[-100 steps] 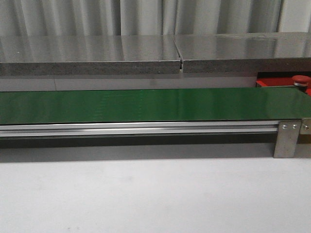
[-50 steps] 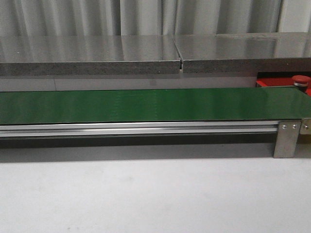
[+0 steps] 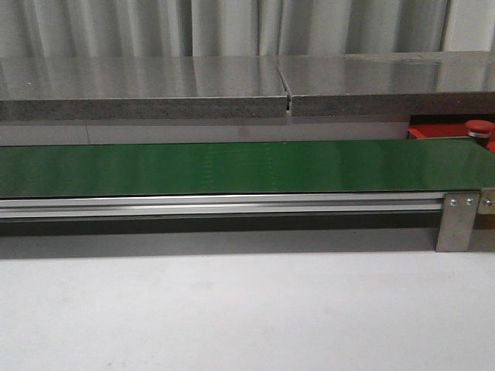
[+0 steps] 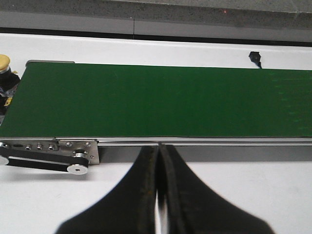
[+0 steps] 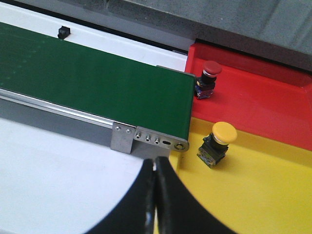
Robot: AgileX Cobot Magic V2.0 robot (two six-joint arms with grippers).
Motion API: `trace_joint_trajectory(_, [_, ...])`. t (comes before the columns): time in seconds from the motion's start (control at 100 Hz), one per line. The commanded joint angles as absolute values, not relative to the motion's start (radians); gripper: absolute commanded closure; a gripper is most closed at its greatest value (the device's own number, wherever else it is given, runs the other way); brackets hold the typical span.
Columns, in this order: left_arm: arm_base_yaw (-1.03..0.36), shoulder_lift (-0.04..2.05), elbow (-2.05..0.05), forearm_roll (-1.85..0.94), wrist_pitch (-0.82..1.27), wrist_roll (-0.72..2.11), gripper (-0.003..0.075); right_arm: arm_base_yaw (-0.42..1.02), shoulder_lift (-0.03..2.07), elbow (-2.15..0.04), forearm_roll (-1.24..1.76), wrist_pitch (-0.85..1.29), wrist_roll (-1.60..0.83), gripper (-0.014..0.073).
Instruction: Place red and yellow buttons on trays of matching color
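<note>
Front view, item one: green conveyor belt (image 3: 232, 166), bare, running across the middle of the frame above the white counter (image 3: 232, 309), with a red mushroom button head (image 3: 479, 125) just showing at the far right edge. Right wrist view, item two: red tray (image 5: 253, 102) in the upper right of the frame holding the red button (image 5: 208, 79), which stands close to the belt's end; the cap is uppermost and the long axis roughly upright, leaning slightly. Item three: yellow tray (image 5: 258, 195) in the lower right holding the yellow button (image 5: 217, 144), tipped so its cap points toward the upper right of the frame and its dark body toward the lower left. Both buttons already sit on trays of matching colour, so these two count as done. Left wrist view, item four: a yellow-capped button (image 4: 5, 66) at the left edge, beside the belt's near end; whether it awaits sorting cannot be told. Left gripper (image 4: 159, 151) has its fingers pressed together, empty, poised over the counter before the belt. Right gripper (image 5: 155, 168) likewise has its fingers closed on nothing, by the belt's end bracket.
</note>
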State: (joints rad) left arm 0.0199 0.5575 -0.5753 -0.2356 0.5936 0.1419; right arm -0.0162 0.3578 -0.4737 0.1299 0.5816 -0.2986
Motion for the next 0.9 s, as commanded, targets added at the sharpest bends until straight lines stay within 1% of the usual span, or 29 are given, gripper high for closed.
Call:
trace_joint_trajectory(0.0, [0.035,0.618,-0.645,-0.235,0.537,0.086,0.074,-0.015,0.364,-0.499,0.133,0.518,-0.306,0.0662])
trace_joint_trajectory(0.06, [0.061,0.682,-0.679,-0.226,0.568,0.04,0.0739,-0.015,0.364,-0.499,0.133,0.518,-0.306,0.0662])
trace_joint_trajectory(0.39, [0.211,0.969,-0.821,-0.226,0.565,0.04,0.0738,-0.015,0.364,-0.499,0.133,0.518,-0.306,0.0662])
trace_joint_trajectory(0.47, [0.251,1.025,-0.85,-0.226,0.573,0.04,0.0719,-0.015,0.364,-0.499,0.133,0.519,-0.306,0.0662])
trace_joint_trajectory(0.52, [0.277,1.056,-0.867,-0.226,0.586,0.04,0.0673,-0.015,0.364,-0.499,0.133,0.519,-0.306,0.0662])
trace_joint_trajectory(0.59, [0.312,1.096,-0.891,-0.226,0.598,0.04,0.0556,-0.015,0.364,-0.499,0.133,0.519,-0.306,0.0662])
trace_joint_trajectory(0.63, [0.333,1.116,-0.904,-0.226,0.6,0.04,0.0457,-0.015,0.364,-0.499,0.133,0.519,-0.306,0.0662])
trace_joint_trajectory(0.64, [0.337,1.122,-0.906,-0.226,0.602,0.04,0.0421,-0.015,0.364,-0.499,0.133,0.519,-0.306,0.0662])
trace_joint_trajectory(0.66, [0.347,1.129,-0.913,-0.226,0.604,0.04,0.0384,-0.015,0.364,-0.499,0.133,0.519,-0.306,0.0662])
trace_joint_trajectory(0.67, [0.35,1.134,-0.915,-0.226,0.605,0.04,0.0348,-0.015,0.364,-0.499,0.133,0.519,-0.306,0.0662])
trace_joint_trajectory(0.71, [0.371,1.151,-0.928,-0.224,0.607,0.04,0.0248,-0.015,0.364,-0.499,0.133,0.519,-0.306,0.0662])
trace_joint_trajectory(0.76, [0.396,1.172,-0.942,-0.222,0.614,0.04,0.0167,-0.015,0.364,-0.499,0.133,0.519,-0.306,0.0662])
trace_joint_trajectory(0.78, [0.408,1.18,-0.949,-0.222,0.616,0.037,0.0148,-0.015,0.364,-0.499,0.133,0.519,-0.306,0.0662])
trace_joint_trajectory(0.81, [0.423,1.192,-0.957,-0.223,0.622,0.03,0.0138,-0.015,0.364,-0.499,0.133,0.519,-0.306,0.0662])
trace_joint_trajectory(0.89, [0.468,1.227,-0.987,-0.23,0.655,0.009,0.0155,-0.015,0.364,-0.499,0.133,0.519,-0.306,0.0662])
